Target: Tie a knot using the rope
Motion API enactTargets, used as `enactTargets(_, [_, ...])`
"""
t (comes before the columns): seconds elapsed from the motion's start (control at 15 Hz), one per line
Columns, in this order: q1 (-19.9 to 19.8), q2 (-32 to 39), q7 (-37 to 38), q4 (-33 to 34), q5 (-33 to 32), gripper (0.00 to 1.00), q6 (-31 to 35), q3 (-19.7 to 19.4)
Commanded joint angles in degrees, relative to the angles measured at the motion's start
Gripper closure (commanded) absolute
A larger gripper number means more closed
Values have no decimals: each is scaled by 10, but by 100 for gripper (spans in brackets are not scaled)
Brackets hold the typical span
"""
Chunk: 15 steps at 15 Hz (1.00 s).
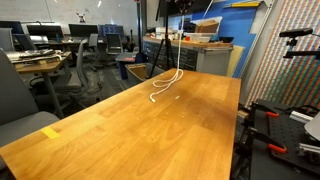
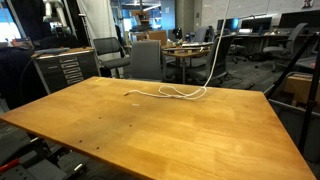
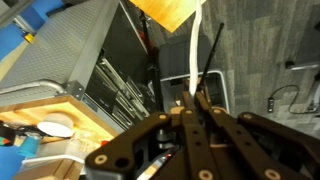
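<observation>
In the wrist view the tool (image 3: 190, 104) is pressed together, pinching the rope (image 3: 191, 55), a white strand running away from its tips; in both exterior views the rope's lower part lies looped on the wooden worktop (image 2: 150, 125); the rest rises steeply off it.

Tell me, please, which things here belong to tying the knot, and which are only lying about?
For the job:
- rope, partly lying on the wooden table, partly rising off it
- hand, closed on the rope

Only lying about:
- yellow strip on the table's near corner
- office chairs behind the table
- drawer cabinet
</observation>
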Motion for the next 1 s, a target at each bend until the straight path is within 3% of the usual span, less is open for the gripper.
enactTargets(0.0, [45,48,60,4,-76,91,-40,-42])
enactTargets(0.4, [80,132,36,-19,-136,92,-145,-41])
enactTargets(0.67, [70,147,-77,-22,-136,91,-204,-25])
enactTargets(0.87, [63,132,-181,-40,-139,89,-200,-21])
enactTargets(0.93, [63,131,-212,-44,-141,64,-199,-22])
